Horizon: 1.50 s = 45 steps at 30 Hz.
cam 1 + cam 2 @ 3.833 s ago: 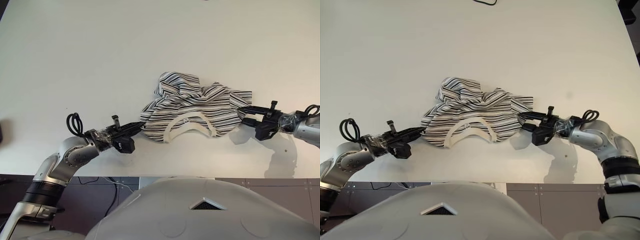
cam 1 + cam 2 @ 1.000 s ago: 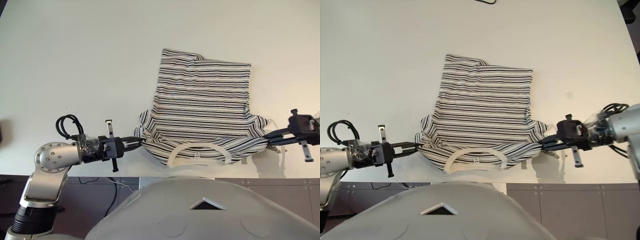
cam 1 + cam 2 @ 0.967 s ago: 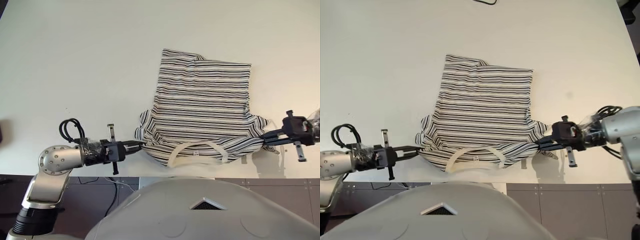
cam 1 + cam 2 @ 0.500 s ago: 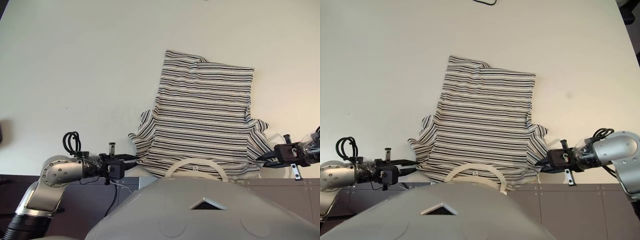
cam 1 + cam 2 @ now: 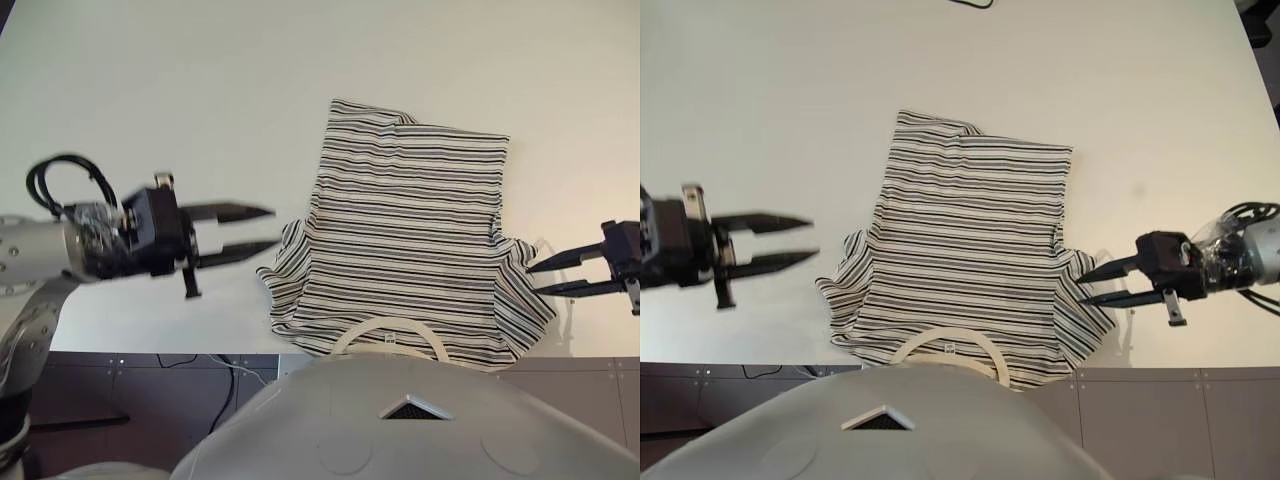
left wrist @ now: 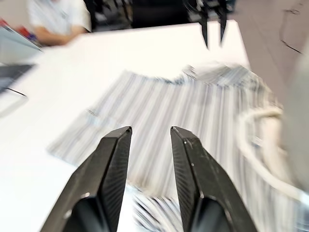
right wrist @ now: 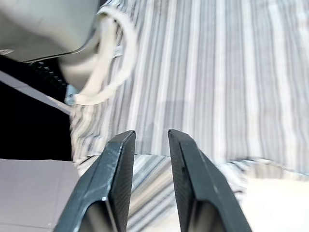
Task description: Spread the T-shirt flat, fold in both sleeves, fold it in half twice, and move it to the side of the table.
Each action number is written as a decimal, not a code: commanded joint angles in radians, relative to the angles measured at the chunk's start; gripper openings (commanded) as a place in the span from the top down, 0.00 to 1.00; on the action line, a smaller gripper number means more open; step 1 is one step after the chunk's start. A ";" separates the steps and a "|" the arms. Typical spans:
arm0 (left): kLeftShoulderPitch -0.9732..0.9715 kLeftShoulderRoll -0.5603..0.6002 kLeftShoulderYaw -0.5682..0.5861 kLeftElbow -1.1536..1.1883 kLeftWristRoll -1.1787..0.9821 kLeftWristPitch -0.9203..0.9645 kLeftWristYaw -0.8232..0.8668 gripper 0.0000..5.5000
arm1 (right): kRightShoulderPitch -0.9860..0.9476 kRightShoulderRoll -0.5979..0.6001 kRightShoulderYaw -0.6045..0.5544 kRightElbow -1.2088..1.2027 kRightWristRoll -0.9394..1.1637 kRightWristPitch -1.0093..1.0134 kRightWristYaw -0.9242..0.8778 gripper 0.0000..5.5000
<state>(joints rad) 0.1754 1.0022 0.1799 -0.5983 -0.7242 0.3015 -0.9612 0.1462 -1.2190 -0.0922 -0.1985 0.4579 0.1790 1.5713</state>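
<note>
The striped T-shirt (image 5: 405, 225) lies mostly flat on the white table (image 5: 150, 110), hem far from me. Its cream collar (image 5: 385, 328) sits at the near edge. Both short sleeves (image 5: 283, 262) are bunched at the sides. My left gripper (image 5: 268, 228) hovers open just left of the left sleeve, holding nothing. My right gripper (image 5: 1082, 290) stands open beside the right sleeve (image 5: 1080, 300), also holding nothing. From the left wrist, the left gripper (image 6: 150, 129) points over the shirt (image 6: 193, 111). From the right wrist, the right gripper (image 7: 150, 133) points at the stripes (image 7: 217, 72) and collar (image 7: 113, 58).
The table's near edge (image 5: 150, 350) runs just below the collar. A dark cable end (image 5: 970, 4) lies at the far edge. Bare tabletop stretches to the left, right and beyond the hem.
Both grippers have let go of the shirt's shoulders and opened. The left one rose and pulled back to the left, and the right one backed off to the right. The shirt was bunched up earlier and now lies mostly flat.
</note>
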 commanded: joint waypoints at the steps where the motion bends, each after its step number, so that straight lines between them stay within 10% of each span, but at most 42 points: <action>1: -0.312 -0.241 -0.427 0.283 0.540 -0.142 0.162 0.73 | -0.357 0.199 0.177 0.221 -0.240 -0.069 -0.191 0.77; 8: -0.577 -0.512 -0.711 0.922 0.948 -0.491 0.299 0.73 | -0.574 0.557 0.385 0.487 -0.503 -0.221 -0.485 0.77; 21: -0.412 -0.251 -0.747 1.108 1.083 -0.793 0.200 0.73 | -0.627 0.736 0.356 0.690 -0.508 -0.348 -0.645 0.77; 45: -0.199 -0.153 -0.638 0.689 0.998 -0.563 0.105 0.73 | -0.376 0.504 0.489 0.396 -0.476 -0.192 -0.230 0.77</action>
<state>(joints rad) -0.0892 0.8130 -0.4252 0.0611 0.2383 -0.3104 -0.7804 -0.2754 -0.6719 0.3718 0.2130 0.0078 -0.0373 1.3127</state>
